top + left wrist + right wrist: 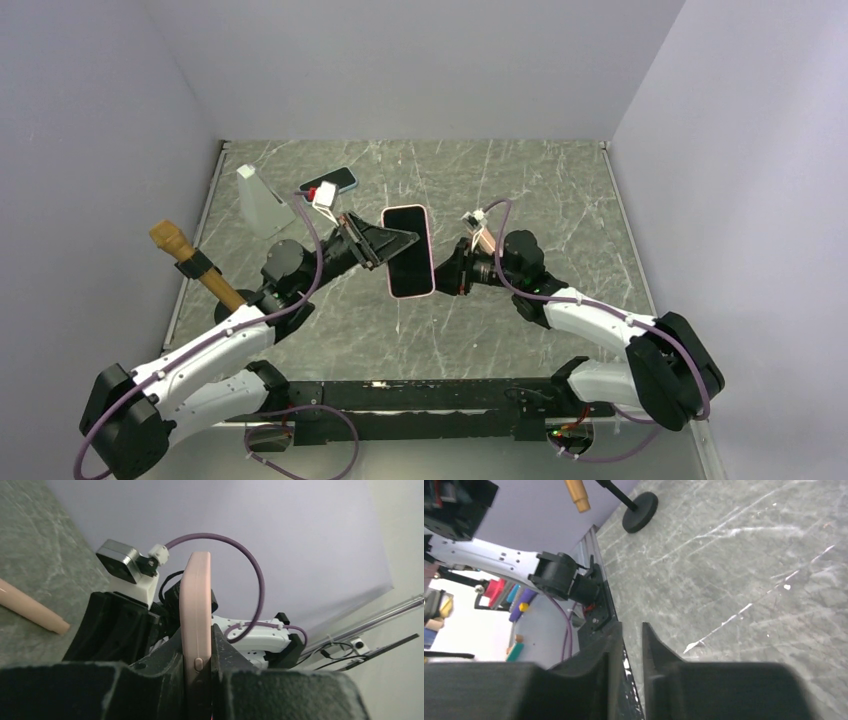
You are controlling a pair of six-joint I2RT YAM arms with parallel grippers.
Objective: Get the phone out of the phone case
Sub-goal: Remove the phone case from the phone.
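Observation:
The phone [408, 250], black screen up in a pink case, is held above the table at mid-scene. My left gripper [392, 240] is shut on its left long edge. In the left wrist view the pink case edge [196, 600] stands upright between my left gripper's [198, 652] fingers, with a side button showing. My right gripper [448, 276] sits beside the phone's lower right edge. In the right wrist view my right gripper [632, 640] has a narrow gap between its jaws with only table behind it. The phone does not show there.
A second phone in a blue case [338, 181] lies at the back left. A white wedge-shaped block [260, 203] stands next to it. A wooden-handled tool on a black stand [190, 260] is at the left, its round base [640, 512] in the right wrist view.

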